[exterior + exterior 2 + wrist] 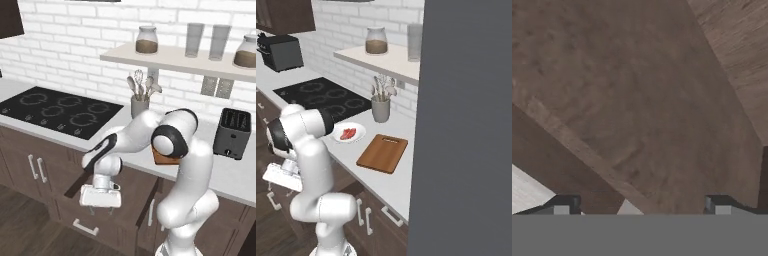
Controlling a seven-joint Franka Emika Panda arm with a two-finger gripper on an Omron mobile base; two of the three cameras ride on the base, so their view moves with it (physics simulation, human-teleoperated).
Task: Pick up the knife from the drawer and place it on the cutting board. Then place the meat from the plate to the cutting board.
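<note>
- The knife could not be made out: the open drawer showed bare dark brown wood grain in the hand view, so the knife probably lay in a part of the drawer hidden by the arm.
- The end effector hung over the pulled-out drawer, pointing down; its two dark fingertips stood wide apart with nothing between them, so it was released, apparently set for a reach inside.
- The drawer front carried a short white bar handle, flat against the dark wood.
- On the pale tabletop lay the cutting board, a rectangular reddish-brown wooden slab with a darker rim, bare and ready to receive both items.
- Just beside it sat the round white plate, shallow and plain, with the small red-pink meat on it.
- Farther back stood a grey utensil holder with spoons and spatulas, next to the black glass cooktop.
- A shelf on the white brick wall held jars.
</note>
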